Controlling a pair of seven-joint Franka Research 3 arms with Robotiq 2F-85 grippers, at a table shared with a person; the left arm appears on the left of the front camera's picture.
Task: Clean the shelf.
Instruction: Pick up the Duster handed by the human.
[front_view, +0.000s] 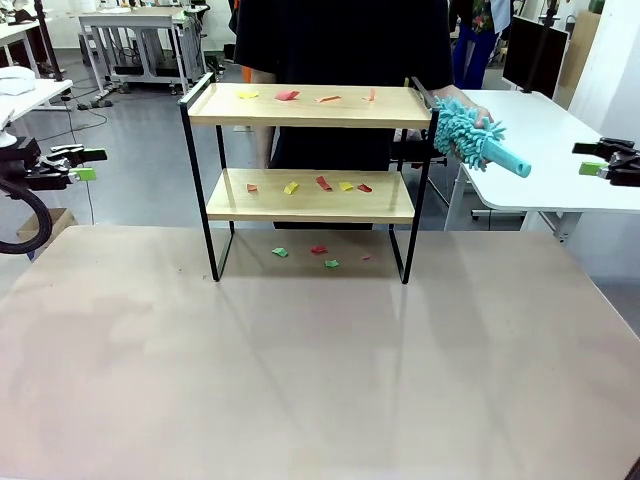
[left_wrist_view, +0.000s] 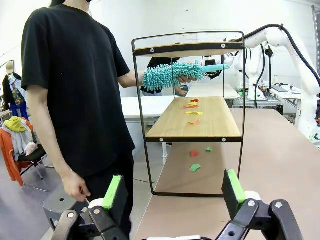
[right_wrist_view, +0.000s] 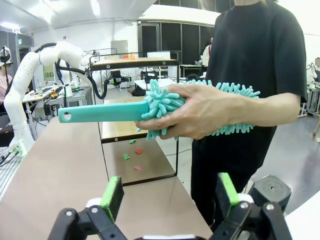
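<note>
Shelf strewn with scraps, both grippers open

Shelf (front_view: 310, 118) stood upright at the far middle of the table (front_view: 300, 380). Coloured paper scraps (front_view: 287, 96) lay on both wooden boards and on the tabletop beneath it. The left gripper (left_wrist_view: 172, 187) hung off the table's left side, jaws wide apart and holding nothing. The right gripper (right_wrist_view: 169, 192) hung off the right side, likewise spread and empty. Just beside the shelf's right end, the person's hand (right_wrist_view: 200, 112) was clamped around the fluffy head of a teal duster (right_wrist_view: 105, 112), handle pointing away from the shelf.
</note>
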